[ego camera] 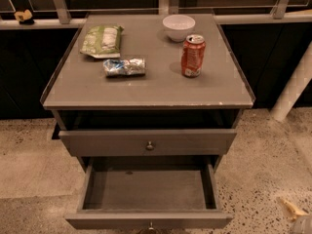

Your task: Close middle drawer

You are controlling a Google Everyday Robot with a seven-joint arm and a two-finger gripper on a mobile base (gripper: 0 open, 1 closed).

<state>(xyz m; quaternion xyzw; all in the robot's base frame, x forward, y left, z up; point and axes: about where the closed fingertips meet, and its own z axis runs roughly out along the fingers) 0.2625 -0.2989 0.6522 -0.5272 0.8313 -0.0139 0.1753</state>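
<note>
Barely in view at the lower right corner: gripper, mostly cut off, open or closed impossible to tell. Left of it, well apart: middle drawer, pulled far out toward the camera, long axis side to side, front and knob clipped by the bottom edge. Farther beyond: upper drawer slightly out, then tabletop bearing red can, white bowl, green packet and silver-and-blue can on its side, no lettering legible.
</note>
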